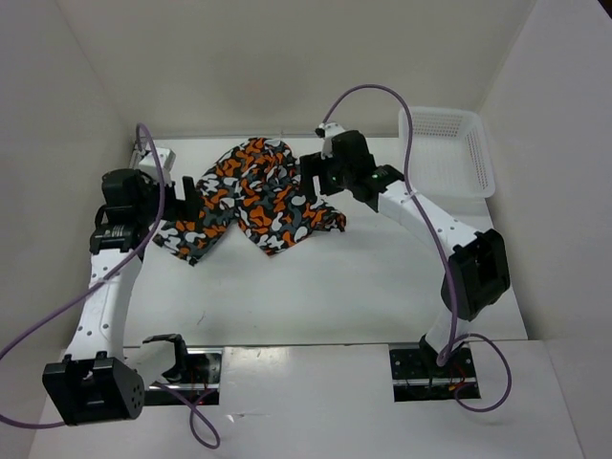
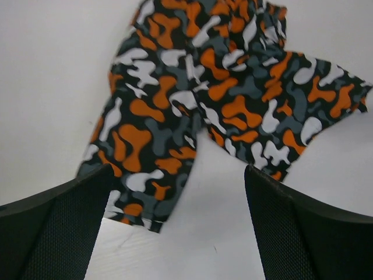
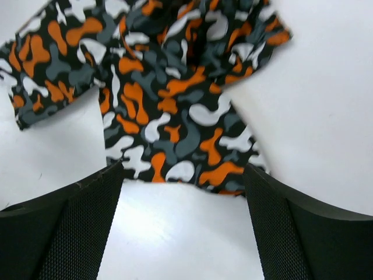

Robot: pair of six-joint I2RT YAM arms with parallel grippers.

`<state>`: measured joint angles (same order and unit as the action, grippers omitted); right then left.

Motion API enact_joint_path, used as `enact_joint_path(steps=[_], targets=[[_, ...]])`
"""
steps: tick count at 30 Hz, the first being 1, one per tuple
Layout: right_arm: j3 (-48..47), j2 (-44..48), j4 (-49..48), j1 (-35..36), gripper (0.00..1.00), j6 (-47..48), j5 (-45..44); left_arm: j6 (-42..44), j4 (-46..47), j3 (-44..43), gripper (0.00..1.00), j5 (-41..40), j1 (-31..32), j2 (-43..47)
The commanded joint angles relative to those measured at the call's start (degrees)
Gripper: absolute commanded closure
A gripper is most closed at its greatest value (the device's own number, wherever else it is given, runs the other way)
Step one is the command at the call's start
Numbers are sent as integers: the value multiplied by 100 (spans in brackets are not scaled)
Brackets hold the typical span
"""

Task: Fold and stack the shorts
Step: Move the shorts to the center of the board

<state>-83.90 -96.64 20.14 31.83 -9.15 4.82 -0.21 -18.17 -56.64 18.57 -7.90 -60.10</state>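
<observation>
From above, the shorts (image 1: 253, 196) lie rumpled and partly spread on the white table (image 1: 363, 287), left of the mesh basket (image 1: 449, 153) and apart from it; the right arm climbs from its base nearer than the basket, elbows out below it and reaches away from it, setting the right gripper (image 1: 311, 180) between basket and cloth, at the side of the shorts nearest the basket; the left arm stands farthest from the basket, forearm raised, with the left gripper (image 1: 191, 196) at the side of the shorts away from the basket; a purple cable (image 1: 421, 206) loops along the right arm. Through the left wrist camera, the black fingers (image 2: 58, 227) are spread wide with only cloth edge and bare table between them, pinching nothing. Through the right wrist camera, its fingers (image 3: 303, 227) likewise stand wide apart, the hem lying just beyond the tips, ungripped.
</observation>
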Motion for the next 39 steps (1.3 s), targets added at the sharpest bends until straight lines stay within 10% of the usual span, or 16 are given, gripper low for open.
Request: enact_joint_path(steps=[1, 10, 20, 23, 26, 31, 33, 35, 39], targets=[[4, 436, -845, -19, 12, 413, -322, 21, -414, 22, 1, 550, 297, -151], [172, -1038, -1434, -98, 9, 1415, -1115, 21, -222, -30, 1, 253, 1562, -1346], [724, -1726, -926, -292, 1, 2449, 176, 21, 78, 100, 1, 208, 1731, -1488], [726, -1814, -626, 216, 23, 2978, 195, 21, 77, 162, 1, 148, 1731, -1329], [481, -1875, 67, 849, 67, 3444, 343, 21, 129, 215, 1, -142, 1731, -1162], [-345, -1806, 1141, 2001, 84, 4177, 1652, 21, 533, 285, 1, -836, 1555, -759], [-1003, -1806, 1027, 2002, 74, 3895, 1592, 21, 665, 285, 1, -978, 1258, -636], [-1558, -1867, 1088, 2002, 16, 3815, 1653, 21, 666, 338, 1, -978, 1055, -451], [-1657, -1648, 1018, 1906, 3, 3315, 1715, 21, 465, 584, 1, -759, 913, -319]])
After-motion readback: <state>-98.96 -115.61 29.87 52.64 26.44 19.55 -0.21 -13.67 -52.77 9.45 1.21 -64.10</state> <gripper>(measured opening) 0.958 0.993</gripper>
